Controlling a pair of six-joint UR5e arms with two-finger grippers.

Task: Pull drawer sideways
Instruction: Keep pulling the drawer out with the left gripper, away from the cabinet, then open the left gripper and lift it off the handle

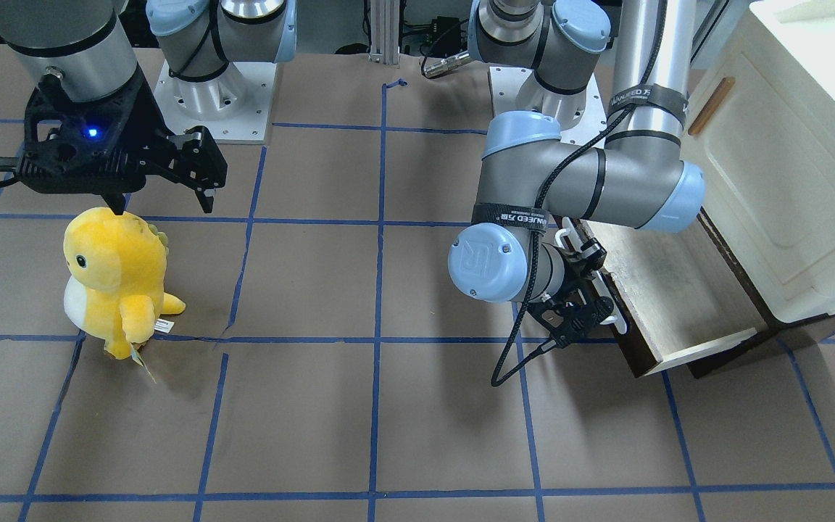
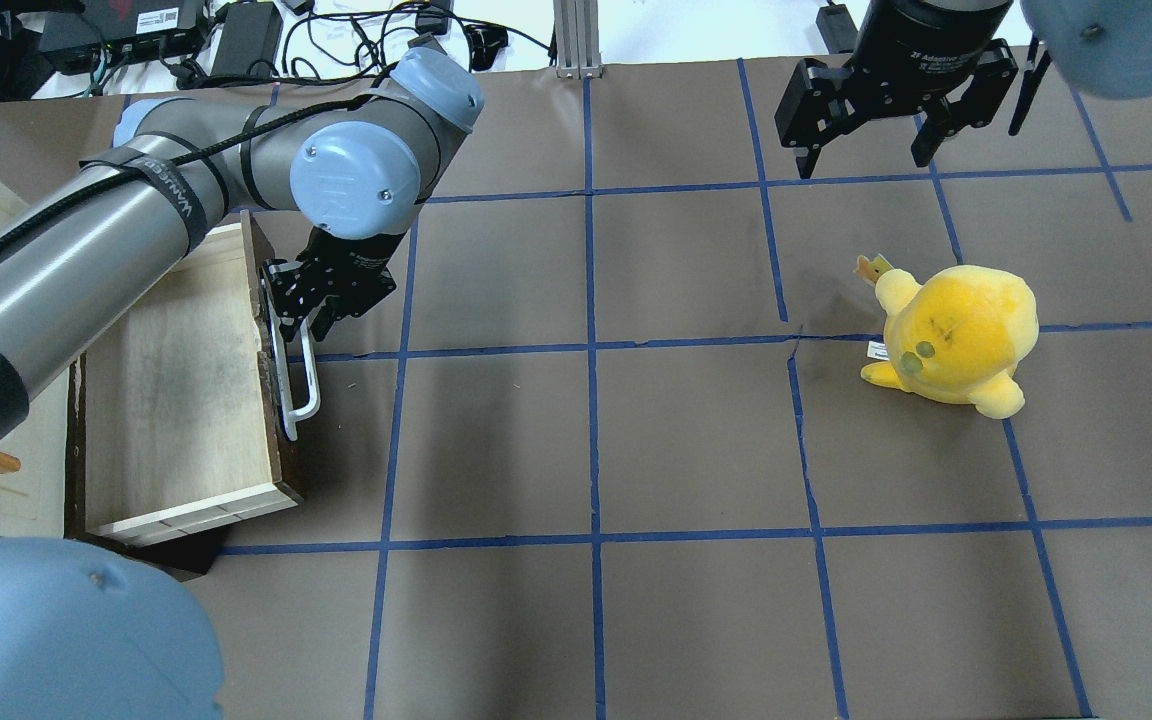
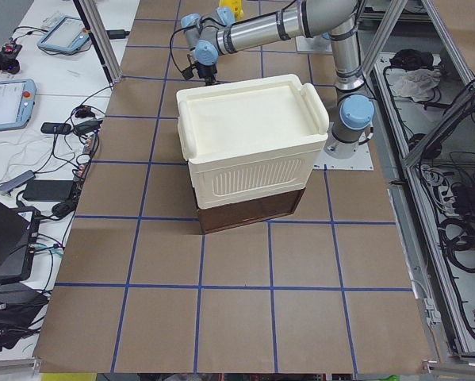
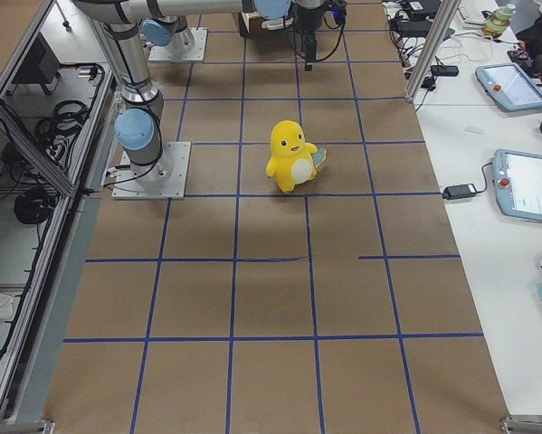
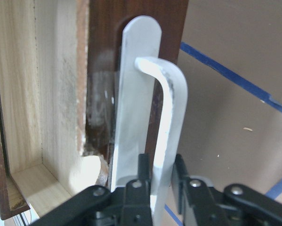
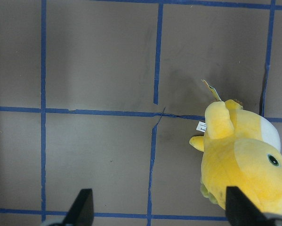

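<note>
Where left pincer (image 5: 160, 167) clamps it, drawer's (image 2: 176, 370) white handle (image 5: 172, 106) curves

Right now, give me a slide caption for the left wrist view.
Left gripper shut on the white bar handle of the open drawer.

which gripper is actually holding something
The left gripper: its fingers are shut on the white bar handle of the drawer. The right gripper hangs open and empty.
</note>
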